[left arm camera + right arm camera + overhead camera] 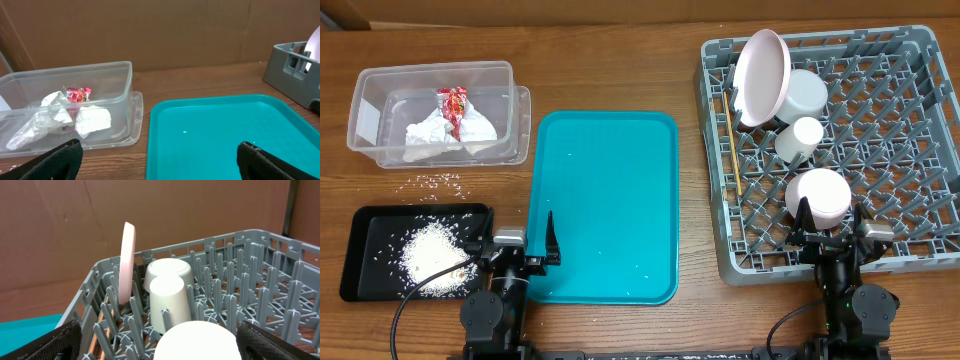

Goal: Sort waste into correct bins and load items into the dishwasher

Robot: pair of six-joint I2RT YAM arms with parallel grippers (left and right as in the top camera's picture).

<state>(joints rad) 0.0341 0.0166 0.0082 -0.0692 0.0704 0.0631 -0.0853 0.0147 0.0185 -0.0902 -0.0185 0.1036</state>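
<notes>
– Starting from the teal serving tray (605,205) at mid-table: its surface is seen bare but for a few whitish specks; what is found to its left?

– A clear tub (365,120) is seen left of the tray's far end, apart from it; a crumpled napkin (445,135) and a red-and-white wrapper (452,103) are held inside it; the wrapper is perched on the napkin.

– And nearer, on that same side?

– A black tray (355,250) is set left of the teal tray's near end; a heap of rice (432,255) is piled in it; loose grains (438,181) are scattered on the table (620,60) between the black tray and the tub.

– Now right of the teal tray!

– The grey dish rack (900,150) is placed just beside it; a pink plate (763,75) is stood on edge at the far corner nearest the tray; a white bowl (804,92) is tucked against it; a small white cup (800,138) is set nearer; a pale round cup (820,195) is set nearer still; chopsticks (730,140) are laid along the rack's tray-side edge.

– The grippers?

– The left gripper (512,243) is held at the teal tray's near left corner, jaws spread wide, nothing gripped; the right gripper (833,225) is held well right of the tray at the rack's near edge, jaws equally wide apart, nothing clamped.
</notes>
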